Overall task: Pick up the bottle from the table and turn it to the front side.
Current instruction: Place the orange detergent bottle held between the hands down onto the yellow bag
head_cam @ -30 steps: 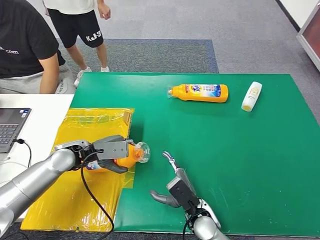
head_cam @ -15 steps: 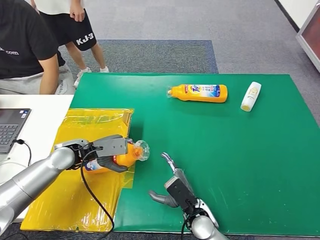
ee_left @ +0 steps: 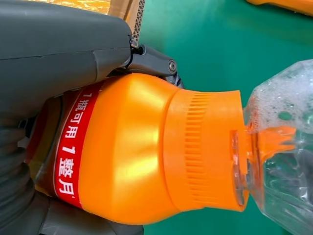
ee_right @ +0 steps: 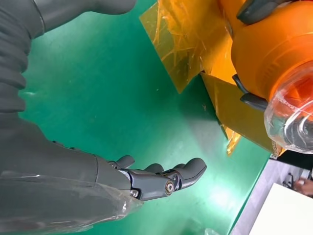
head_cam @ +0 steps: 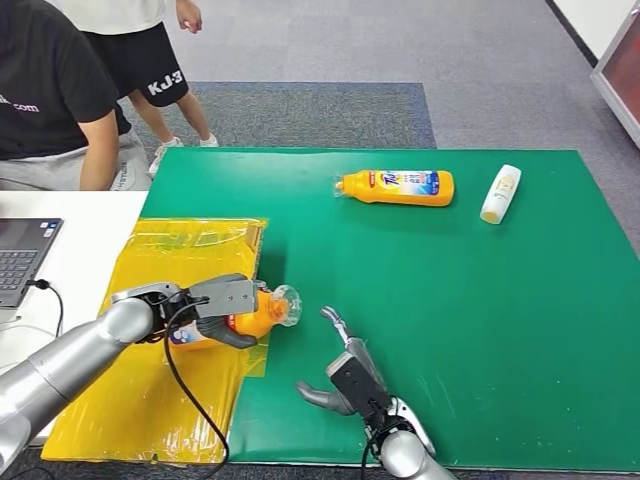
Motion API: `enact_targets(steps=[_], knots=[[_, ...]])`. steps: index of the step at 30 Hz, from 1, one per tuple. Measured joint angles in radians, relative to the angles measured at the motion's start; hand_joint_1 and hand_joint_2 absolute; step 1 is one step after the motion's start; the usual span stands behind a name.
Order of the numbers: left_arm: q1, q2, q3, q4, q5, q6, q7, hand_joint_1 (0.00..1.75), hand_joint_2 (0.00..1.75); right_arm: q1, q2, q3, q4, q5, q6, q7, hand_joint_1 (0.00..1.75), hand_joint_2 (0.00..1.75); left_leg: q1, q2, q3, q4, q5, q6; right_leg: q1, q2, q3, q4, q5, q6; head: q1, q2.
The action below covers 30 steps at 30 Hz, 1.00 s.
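— Where is the orange plastic bottle with the clear cap (head_cam: 253, 312) sitting right now?

— The left hand (head_cam: 215, 301) is gripping it, its fingers (ee_left: 153, 58) wrapping round the body; the bottle is lying sideways just above the crinkled yellow plastic sheet (head_cam: 151, 385), cap pointing toward the green worktop (head_cam: 490, 320).

— And the right hand (head_cam: 355, 380)?

— It is hovering near the worktop's front edge, holding nothing, fingers (ee_right: 166, 178) spreading apart, close beside the bottle's cap.

— Anything else lying about?

— A second orange bottle with a blue label (head_cam: 396, 186) and a small white bottle (head_cam: 501, 193) are resting on their sides at the far edge. A person in a black shirt (head_cam: 53, 95) is sitting beside a laptop (head_cam: 23, 255).
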Motion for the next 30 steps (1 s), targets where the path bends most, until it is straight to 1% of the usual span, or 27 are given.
enact_targets(steps=[4, 11, 19, 30], knots=[[0.004, -0.006, -0.002, 0.007, -0.009, 0.012, -0.002, 1.75, 1.75, 0.0, 0.0, 0.0, 0.002, 0.009, -0.032, -0.002, 0.0, 1.75, 0.0, 0.0, 0.002, 0.0, 0.0, 0.0, 0.0, 0.0, 0.001, 0.0, 0.0, 0.0, 0.0, 0.0], [0.023, -0.012, 0.003, 0.006, -0.03, 0.049, -0.018, 1.75, 1.75, 0.002, 0.003, -0.005, 0.003, 0.002, -0.121, -0.009, 0.0, 1.75, 0.0, 0.0, 0.004, -0.001, -0.001, 0.0, 0.0, 0.0, 0.004, 0.0, -0.001, 0.0, 0.0, 0.0], [0.038, -0.016, 0.009, 0.002, -0.034, 0.052, -0.018, 1.75, 1.75, 0.001, 0.007, -0.022, 0.015, -0.005, -0.132, 0.003, 0.0, 1.75, 0.0, 0.0, 0.008, -0.002, -0.002, 0.0, 0.0, 0.0, 0.009, 0.0, -0.002, -0.001, 0.0, 0.0], [0.054, -0.051, 0.018, 0.025, -0.035, 0.069, -0.024, 1.75, 1.75, -0.012, 0.015, -0.029, 0.036, -0.004, -0.14, 0.013, 0.0, 1.75, -0.003, -0.001, 0.023, -0.002, -0.009, 0.003, -0.002, -0.001, 0.025, 0.0, -0.011, 0.002, 0.0, 0.0]])
